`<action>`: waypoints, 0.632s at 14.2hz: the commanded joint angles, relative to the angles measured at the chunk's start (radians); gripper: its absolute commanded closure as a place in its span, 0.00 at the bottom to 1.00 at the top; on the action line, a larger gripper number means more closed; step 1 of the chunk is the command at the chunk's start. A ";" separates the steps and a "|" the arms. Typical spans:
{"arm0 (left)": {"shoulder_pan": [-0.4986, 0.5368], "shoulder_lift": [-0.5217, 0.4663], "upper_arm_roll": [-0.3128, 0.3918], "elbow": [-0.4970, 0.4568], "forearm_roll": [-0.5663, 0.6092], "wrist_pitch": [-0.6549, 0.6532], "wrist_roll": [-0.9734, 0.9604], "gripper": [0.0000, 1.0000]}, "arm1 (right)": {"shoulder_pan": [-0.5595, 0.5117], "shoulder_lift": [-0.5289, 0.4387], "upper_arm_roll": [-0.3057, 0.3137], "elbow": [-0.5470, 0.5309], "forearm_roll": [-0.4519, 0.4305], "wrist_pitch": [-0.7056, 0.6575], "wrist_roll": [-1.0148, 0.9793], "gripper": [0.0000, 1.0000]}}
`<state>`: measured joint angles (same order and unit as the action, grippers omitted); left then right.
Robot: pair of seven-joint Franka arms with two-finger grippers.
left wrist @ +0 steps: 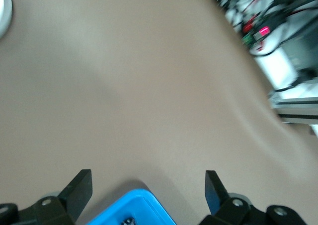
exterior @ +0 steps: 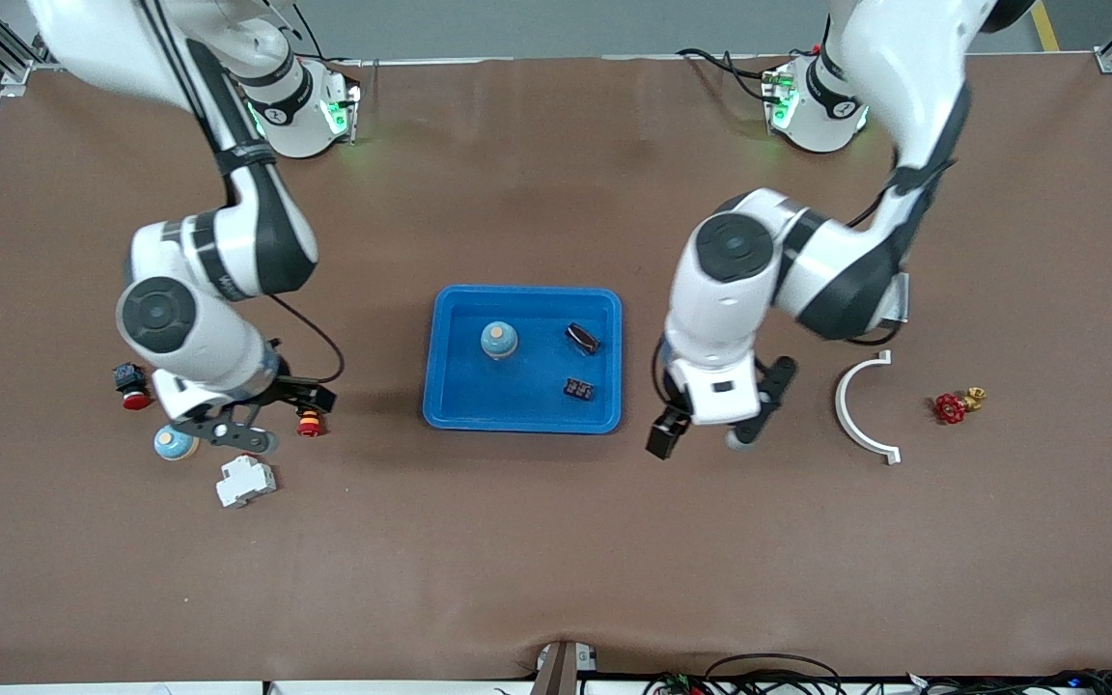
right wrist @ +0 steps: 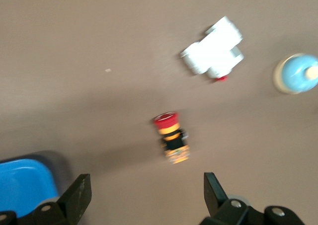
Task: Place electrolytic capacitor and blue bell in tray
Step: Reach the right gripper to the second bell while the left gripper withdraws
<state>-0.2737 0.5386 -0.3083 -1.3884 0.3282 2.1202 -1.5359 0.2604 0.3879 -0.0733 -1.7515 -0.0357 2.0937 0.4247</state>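
A white blocky plastic part [exterior: 246, 481] lies lowest among the objects in the front view, at lower left of the frame, on the matte brown table [exterior: 556, 560]. Just above it sits a round blue bell [exterior: 174, 443] with a tan knob on top, and beside that a small red-capped push button [exterior: 309, 423] with yellow and black bands; a second red-and-black button [exterior: 131, 386] lies at far left. In the right wrist view the white part [right wrist: 212, 54], the bell [right wrist: 296, 74] and the banded button [right wrist: 171, 137] show on the bare brown surface.

The glossy bright-blue tray [exterior: 522, 418], rectangular with rounded corners and a raised rim, sits at centre frame. Inside it stand another blue bell [exterior: 499, 340], a dark cylinder-like piece [exterior: 583, 339] lying tilted, and a small black blocky part [exterior: 578, 389].

At right of the frame lie a white curved half-ring [exterior: 857, 408] and a red-handled brass valve [exterior: 956, 405].

The right hand [exterior: 266, 417] hangs open and empty high over the banded button. The left hand [exterior: 720, 420] hangs over the table just beside the tray's edge, its black fingers [left wrist: 79, 187] spread wide, holding nothing.
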 commanded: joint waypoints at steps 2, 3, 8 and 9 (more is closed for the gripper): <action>0.106 -0.136 -0.006 -0.035 -0.070 -0.149 0.317 0.00 | -0.134 -0.053 0.024 -0.049 -0.016 0.006 -0.208 0.00; 0.129 -0.158 -0.006 -0.035 -0.070 -0.185 0.395 0.00 | -0.163 -0.057 0.024 -0.049 -0.016 0.009 -0.248 0.00; 0.231 -0.223 -0.008 -0.035 -0.104 -0.282 0.664 0.00 | -0.272 -0.058 0.026 -0.051 -0.012 0.023 -0.423 0.00; 0.241 -0.236 -0.006 -0.035 -0.107 -0.302 0.696 0.00 | -0.285 -0.058 0.026 -0.062 -0.012 0.026 -0.440 0.00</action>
<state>-0.0588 0.3460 -0.3085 -1.3936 0.2420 1.8503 -0.9064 0.0118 0.3640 -0.0725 -1.7680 -0.0368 2.1068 0.0194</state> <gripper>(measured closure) 0.000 0.000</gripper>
